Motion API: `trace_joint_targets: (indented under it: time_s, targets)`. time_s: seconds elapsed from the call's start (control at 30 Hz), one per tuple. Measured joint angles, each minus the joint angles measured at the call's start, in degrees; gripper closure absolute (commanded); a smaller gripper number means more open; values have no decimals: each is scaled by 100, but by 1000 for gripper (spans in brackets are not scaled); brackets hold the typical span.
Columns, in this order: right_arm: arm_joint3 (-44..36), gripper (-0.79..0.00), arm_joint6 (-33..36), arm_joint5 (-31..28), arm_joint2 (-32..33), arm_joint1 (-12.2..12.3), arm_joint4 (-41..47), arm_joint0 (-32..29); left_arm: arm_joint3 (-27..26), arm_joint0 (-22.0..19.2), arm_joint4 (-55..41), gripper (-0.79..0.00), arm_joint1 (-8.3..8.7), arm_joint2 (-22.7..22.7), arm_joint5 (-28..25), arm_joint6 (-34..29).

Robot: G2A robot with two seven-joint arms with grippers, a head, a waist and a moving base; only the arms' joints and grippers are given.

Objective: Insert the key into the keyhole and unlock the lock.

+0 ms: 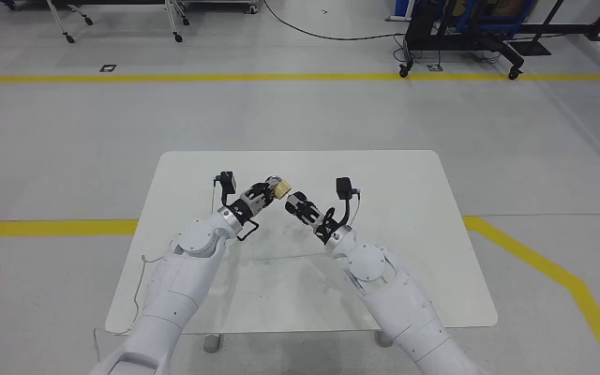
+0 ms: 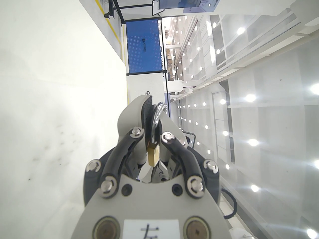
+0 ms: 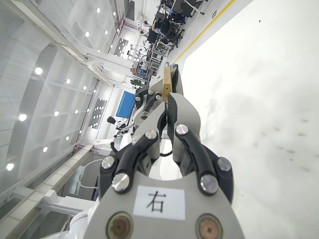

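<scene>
A brass padlock [image 1: 280,188] is held above the white table [image 1: 403,272], with my left gripper [image 1: 275,187] shut on it. In the left wrist view the lock's brass body [image 2: 153,156] lies between the fingers and its silver shackle [image 2: 158,115] sits at the fingertips. My right gripper [image 1: 293,200] meets it tip to tip from the other side. In the right wrist view that gripper [image 3: 166,101] is shut on the key [image 3: 165,99]. Only the key's thin tip shows, touching the near end of the lock [image 3: 166,82]. The keyhole itself is hidden.
Both arms hover over the middle of the table, a little toward its far edge [image 1: 300,153]. Faint dark marks [image 3: 286,148] dot the tabletop. Yellow floor lines [image 1: 281,77] and wheeled frames [image 1: 459,37] lie well beyond the table.
</scene>
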Motion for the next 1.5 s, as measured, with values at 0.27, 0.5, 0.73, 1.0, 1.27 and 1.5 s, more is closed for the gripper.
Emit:
trace_joint_targets:
  time_s: [0.27,0.5,0.73,1.0,1.27,1.5]
  targets:
    - [19,-31,-4,41,-12,-10,-30,46,-78,47,138,0,10,34,-87,-22]
    - [-27,-785,-79,-22,43,-7,6,-7,-84,51,37,0,16,-8,-10,-32]
    - [-304,-785,60,-115,253,54,53,-210,-56,23,-105,0,21,-92,64,50]
    - [-364,-785,86,-130,287,66,30,-245,-242,117,487,0,56,-139,-557,583]
    - [-471,-363,860,-343,418,68,1322,-411,-518,334,652,0,87,-197,-998,671]
    - [66,-203,1198,-630,296,14,2000,-225,-624,437,736,0,103,-218,-1144,706]
